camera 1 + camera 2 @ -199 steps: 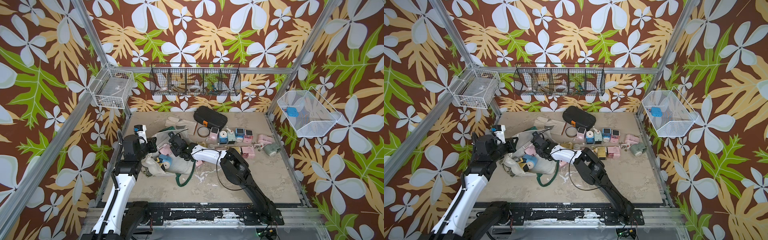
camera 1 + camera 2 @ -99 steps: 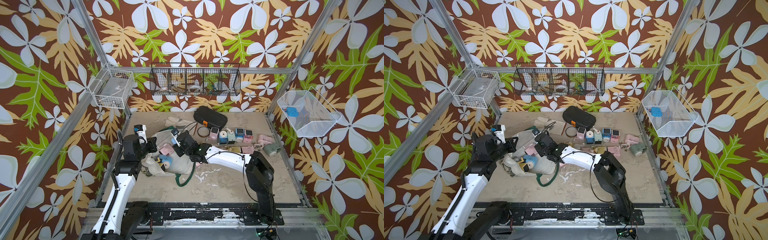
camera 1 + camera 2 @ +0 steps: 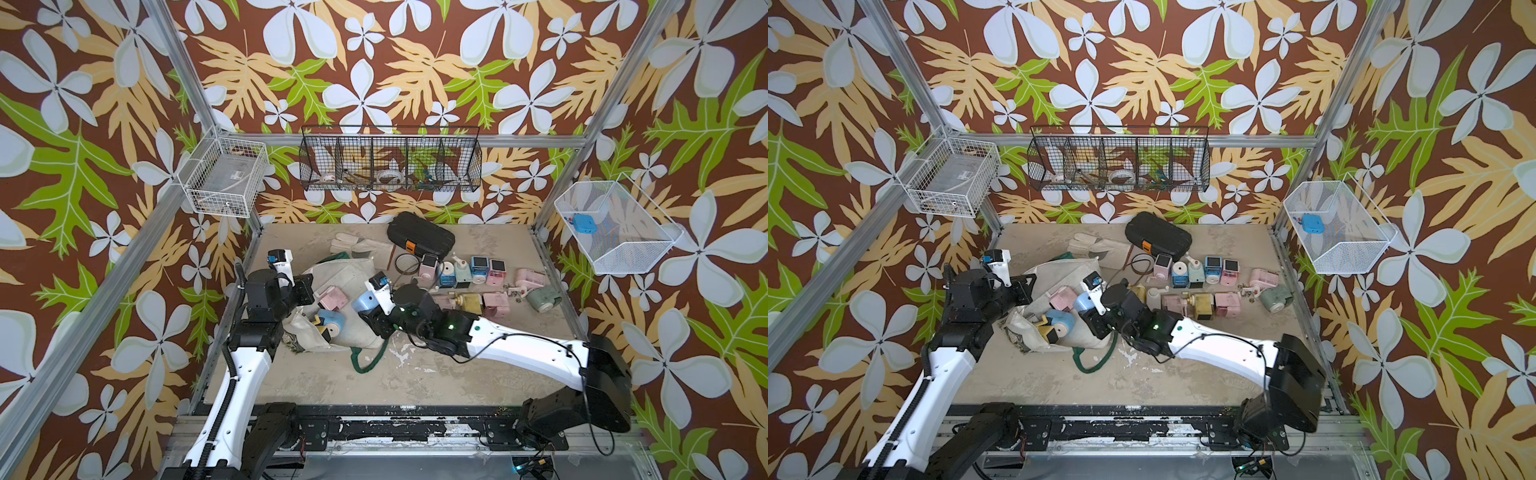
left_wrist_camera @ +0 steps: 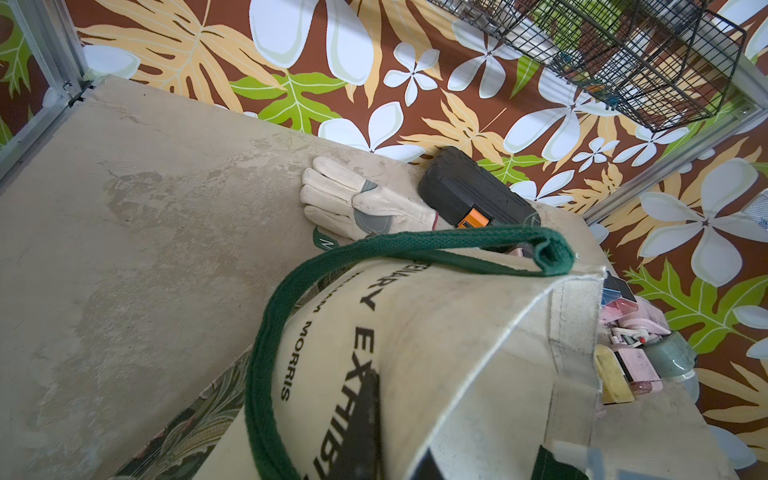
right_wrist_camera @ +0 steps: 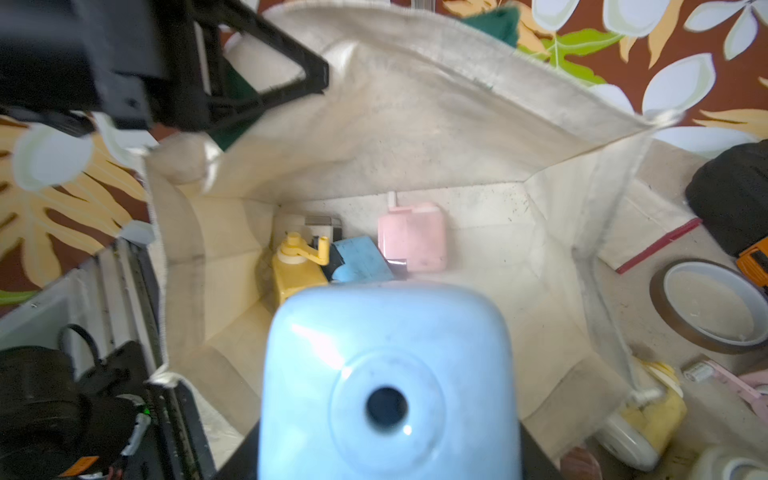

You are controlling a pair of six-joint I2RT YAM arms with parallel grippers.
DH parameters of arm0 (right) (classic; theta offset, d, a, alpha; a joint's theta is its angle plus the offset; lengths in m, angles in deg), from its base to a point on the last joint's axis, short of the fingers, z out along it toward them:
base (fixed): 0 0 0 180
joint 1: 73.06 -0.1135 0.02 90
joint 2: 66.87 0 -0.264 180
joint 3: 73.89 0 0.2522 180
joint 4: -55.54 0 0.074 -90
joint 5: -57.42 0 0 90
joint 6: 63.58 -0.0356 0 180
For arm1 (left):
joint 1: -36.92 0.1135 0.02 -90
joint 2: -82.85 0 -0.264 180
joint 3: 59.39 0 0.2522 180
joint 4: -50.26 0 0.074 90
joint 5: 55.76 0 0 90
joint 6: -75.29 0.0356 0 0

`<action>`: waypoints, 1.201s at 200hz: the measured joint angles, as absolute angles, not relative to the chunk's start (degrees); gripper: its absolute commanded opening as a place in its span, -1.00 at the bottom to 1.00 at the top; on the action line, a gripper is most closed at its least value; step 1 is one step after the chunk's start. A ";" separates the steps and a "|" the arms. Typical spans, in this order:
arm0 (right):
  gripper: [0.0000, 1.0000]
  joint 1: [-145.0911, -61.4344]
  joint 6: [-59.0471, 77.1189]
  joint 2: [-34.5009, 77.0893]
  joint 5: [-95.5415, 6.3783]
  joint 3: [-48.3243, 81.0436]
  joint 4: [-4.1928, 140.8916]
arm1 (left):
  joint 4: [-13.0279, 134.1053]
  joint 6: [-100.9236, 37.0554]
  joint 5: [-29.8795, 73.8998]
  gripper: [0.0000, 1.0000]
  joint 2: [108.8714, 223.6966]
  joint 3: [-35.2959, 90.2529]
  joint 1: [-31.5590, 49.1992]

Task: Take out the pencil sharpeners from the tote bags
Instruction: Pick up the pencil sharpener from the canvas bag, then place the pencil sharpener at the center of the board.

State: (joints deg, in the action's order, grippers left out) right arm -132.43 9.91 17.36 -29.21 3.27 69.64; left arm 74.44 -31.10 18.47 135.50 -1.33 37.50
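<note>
two arms rise from the bottom edge of both top views toward the middle of the frame. the right gripper (image 3: 370,308) is clamped on a pale blue sharpener (image 3: 361,300) just at the open mouth of the tote bag (image 3: 353,272); in the right wrist view the sharpener's round pencil hole faces the camera. left of centre, the left gripper (image 3: 309,287) is pinched tight on the bag's cream rim and holds the mouth up and wide. in the left wrist view a dark green handle (image 4: 259,353) curves across the bag's lettered side. at least three more lie inside the bag: a pink sharpener (image 5: 411,237), a yellow sharpener (image 5: 296,270) with a crank, and a blue sharpener (image 5: 361,259) between them. right of the bag, about a dozen sharpeners (image 3: 478,270) stand or lie in two loose rows on the table (image 3: 436,374). farther up, a brown tape roll (image 3: 405,262), a pale work glove (image 3: 361,248) and a black hard case (image 3: 419,237) sit near the back wall.
</note>
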 measured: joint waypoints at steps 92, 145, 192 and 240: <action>-0.22 -127.32 2.02 -8.15 -17.82 -24.58 65.92 | 74.46 -31.10 18.49 -1.00 135.48 -1.33 37.65; -0.23 -126.23 -1.90 -3.04 -12.18 -28.73 65.90 | 74.44 -31.12 18.34 -1.00 135.48 -1.33 37.78; -0.23 -122.91 -4.08 3.02 -11.92 -30.68 63.13 | 74.44 -31.12 18.32 -1.00 135.48 -1.33 37.78; -0.22 -122.29 -4.69 13.14 -13.10 -28.32 59.39 | 74.44 -31.12 18.34 -1.00 135.48 -1.33 37.78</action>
State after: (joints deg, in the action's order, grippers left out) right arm -122.29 -4.69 13.14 -13.10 -28.32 59.39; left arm 74.44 -31.12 18.34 135.48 -1.33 37.78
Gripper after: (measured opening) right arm 0.547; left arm 0.085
